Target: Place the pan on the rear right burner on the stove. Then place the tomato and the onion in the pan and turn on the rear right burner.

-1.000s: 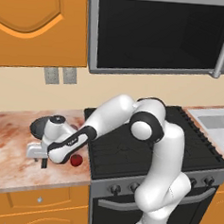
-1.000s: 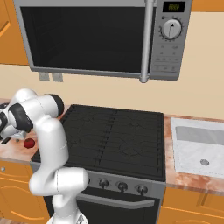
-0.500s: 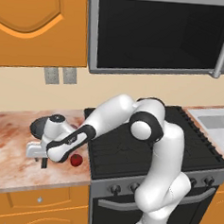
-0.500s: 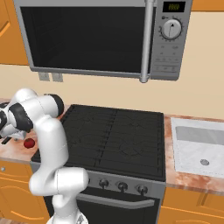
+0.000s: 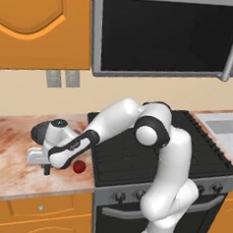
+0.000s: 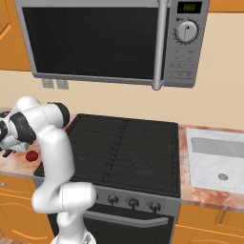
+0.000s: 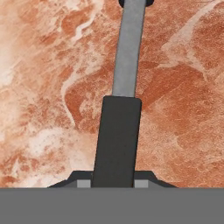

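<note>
The pan (image 5: 38,131) rests on the marble counter left of the stove (image 5: 160,151), with its dark round body partly behind my hand. In the hand view its handle (image 7: 116,144) runs straight up from between my fingertips, grey shaft beyond the black grip. My gripper (image 7: 112,183) is shut on that black grip, low over the counter (image 5: 47,169). The tomato (image 5: 78,166) lies on the counter just right of my hand, also seen as a tomato (image 6: 32,156) near the stove's left edge. The rear right burner (image 6: 152,131) is bare. The onion is hidden.
A microwave (image 6: 109,43) hangs over the stove (image 6: 124,147). A sink (image 6: 214,159) is set into the counter to the right. Dark knobs (image 6: 133,203) line the stove's front panel. Orange cabinets (image 5: 41,24) and wall outlets (image 5: 62,78) stand behind the left counter.
The fingers have closed in on the pan's handle. The arm, pan and tomato stay where they were.
</note>
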Available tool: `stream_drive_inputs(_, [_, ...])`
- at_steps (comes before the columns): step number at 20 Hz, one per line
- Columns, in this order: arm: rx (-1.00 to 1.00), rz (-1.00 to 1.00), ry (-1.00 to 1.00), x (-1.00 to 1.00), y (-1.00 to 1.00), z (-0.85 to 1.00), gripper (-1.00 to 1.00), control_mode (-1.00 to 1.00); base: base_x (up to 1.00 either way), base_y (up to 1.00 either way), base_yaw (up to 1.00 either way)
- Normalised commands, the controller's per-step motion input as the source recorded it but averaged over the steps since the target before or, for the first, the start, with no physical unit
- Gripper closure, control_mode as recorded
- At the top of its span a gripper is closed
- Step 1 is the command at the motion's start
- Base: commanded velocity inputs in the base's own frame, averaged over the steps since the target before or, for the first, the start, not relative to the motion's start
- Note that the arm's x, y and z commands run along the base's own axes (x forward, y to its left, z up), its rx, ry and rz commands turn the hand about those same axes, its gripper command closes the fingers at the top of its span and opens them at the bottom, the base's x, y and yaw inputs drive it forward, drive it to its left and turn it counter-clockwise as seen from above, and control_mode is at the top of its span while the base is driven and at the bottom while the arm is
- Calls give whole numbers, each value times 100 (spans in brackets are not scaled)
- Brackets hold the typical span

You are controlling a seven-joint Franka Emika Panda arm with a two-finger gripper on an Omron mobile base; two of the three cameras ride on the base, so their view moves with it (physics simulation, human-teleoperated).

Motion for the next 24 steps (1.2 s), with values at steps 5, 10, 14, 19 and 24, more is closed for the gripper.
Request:
stream_drive_inputs(5, [2, 0, 0, 0, 0, -3, 100, -100, 0, 0, 0])
stream_drive_inputs(10, [6, 0, 0, 0, -3, 0, 100, -100, 0, 0, 0])
stream_drive_inputs(14, [4, 0, 0, -1, -2, 6, 100, -100, 0, 0, 0])
stream_drive_inputs(19, [3, 0, 0, -5, -2, 18, 100, -100, 0, 0, 0])
stream_drive_inputs(24, [0, 0, 0, -1, 0, 27, 100, -100, 0, 0, 0])
